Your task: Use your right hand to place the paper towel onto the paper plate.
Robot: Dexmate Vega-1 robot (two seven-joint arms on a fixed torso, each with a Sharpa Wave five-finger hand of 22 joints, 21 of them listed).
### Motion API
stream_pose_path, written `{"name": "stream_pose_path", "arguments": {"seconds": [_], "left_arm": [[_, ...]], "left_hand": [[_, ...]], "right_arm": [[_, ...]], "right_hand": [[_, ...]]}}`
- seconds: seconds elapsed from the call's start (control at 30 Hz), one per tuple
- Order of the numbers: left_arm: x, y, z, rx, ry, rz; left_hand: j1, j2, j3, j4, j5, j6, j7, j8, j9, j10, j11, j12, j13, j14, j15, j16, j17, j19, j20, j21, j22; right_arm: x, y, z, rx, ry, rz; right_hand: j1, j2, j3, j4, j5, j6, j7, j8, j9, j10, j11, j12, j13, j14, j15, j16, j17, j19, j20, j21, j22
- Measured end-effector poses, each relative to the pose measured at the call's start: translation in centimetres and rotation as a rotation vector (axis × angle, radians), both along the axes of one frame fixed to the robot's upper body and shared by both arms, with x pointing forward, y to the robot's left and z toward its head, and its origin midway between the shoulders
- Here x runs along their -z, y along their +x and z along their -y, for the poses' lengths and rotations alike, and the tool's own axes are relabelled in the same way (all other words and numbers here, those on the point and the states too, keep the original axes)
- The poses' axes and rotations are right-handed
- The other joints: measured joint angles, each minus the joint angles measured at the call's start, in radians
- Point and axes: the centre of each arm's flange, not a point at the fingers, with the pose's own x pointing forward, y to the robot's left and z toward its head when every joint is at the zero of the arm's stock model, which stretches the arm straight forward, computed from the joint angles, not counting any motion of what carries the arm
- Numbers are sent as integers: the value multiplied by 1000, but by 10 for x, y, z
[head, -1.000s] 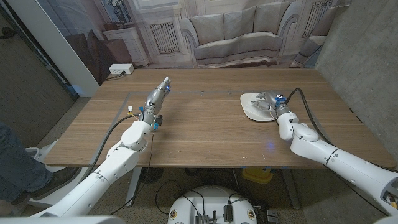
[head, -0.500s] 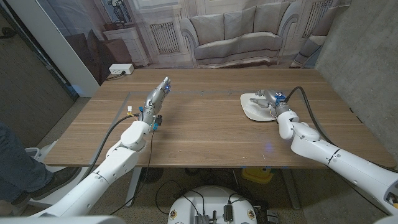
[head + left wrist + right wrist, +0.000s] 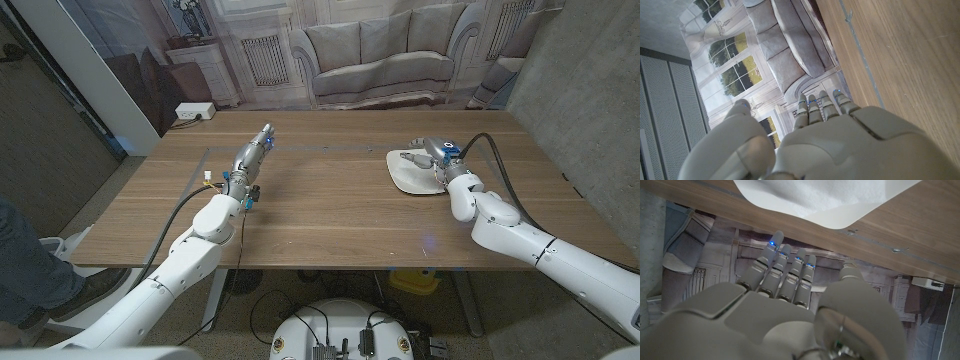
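1. Currently, the paper plate (image 3: pixel 408 173) sits on the worktop (image 3: pixel 330 205) toward its far right corner, well apart from the left edge.
2. White paper towel (image 3: pixel 810 195) lies on the plate; in the right wrist view its sheet spreads over the plate's rounded rim, and no hand holds it.
3. Right hand (image 3: pixel 436 158) is at the right side of the plate, with its fingers (image 3: pixel 785 267) held straight and close together, gripping nothing. From the head view, contact between this hand and the plate cannot be determined.
4. Right arm enters from the near right corner of the worktop, with a black cable looping over the wrist.
5. Left hand (image 3: pixel 256 147) is over the left half of the worktop, toward the far edge, well apart from the plate. Its fingers (image 3: pixel 820 107) are extended, side by side, and hold nothing.
6. Backdrop (image 3: pixel 370 50) printed with a sofa and windows stands behind the far edge.
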Motion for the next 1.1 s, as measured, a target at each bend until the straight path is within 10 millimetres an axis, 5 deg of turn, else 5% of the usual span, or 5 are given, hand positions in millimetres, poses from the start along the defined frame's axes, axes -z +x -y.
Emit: {"name": "stream_pose_path", "arguments": {"seconds": [1.1], "left_arm": [[-3, -1, 2, 7, 5, 7]], "left_hand": [[0, 0, -8, 0, 0, 0, 0, 0, 0, 0, 0, 0, 0, 0, 0, 0, 0, -7, 7, 0, 0]], "right_arm": [[-44, -36, -3, -39, -37, 85]], "right_hand": [[-8, 8, 0, 0, 0, -16, 5, 0, 0, -5, 5, 8, 0, -3, 4, 5, 0, -3, -4, -7, 0]]}}
